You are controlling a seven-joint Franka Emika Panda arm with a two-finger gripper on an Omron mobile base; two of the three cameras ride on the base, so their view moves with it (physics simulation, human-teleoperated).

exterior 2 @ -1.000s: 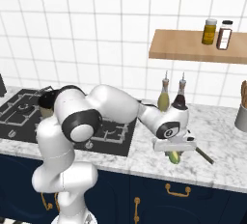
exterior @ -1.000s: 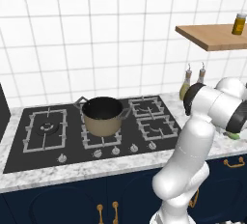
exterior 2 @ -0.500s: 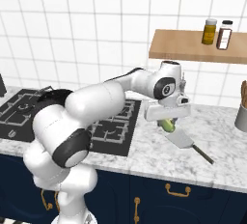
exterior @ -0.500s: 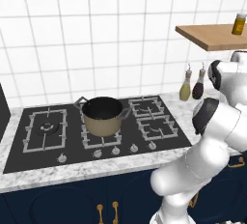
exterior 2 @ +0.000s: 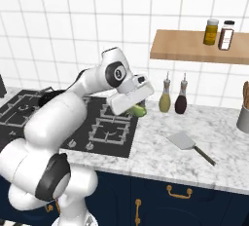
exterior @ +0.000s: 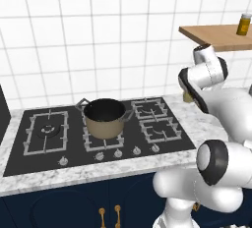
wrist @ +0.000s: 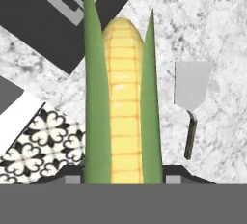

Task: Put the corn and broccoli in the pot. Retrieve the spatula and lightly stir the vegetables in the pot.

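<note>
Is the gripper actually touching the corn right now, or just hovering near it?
Touching. In the hand view the corn rises straight from between the gripper tips, high above the counter; the right base view shows it carried in the air.

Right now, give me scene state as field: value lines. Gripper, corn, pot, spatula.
gripper: shut on the corn, raised above the counter's edge by the hob
corn: held lengthwise between the fingers, husk leaves on both sides
pot: on the hob, nothing seen inside
spatula: flat on the marble counter, untouched
</note>
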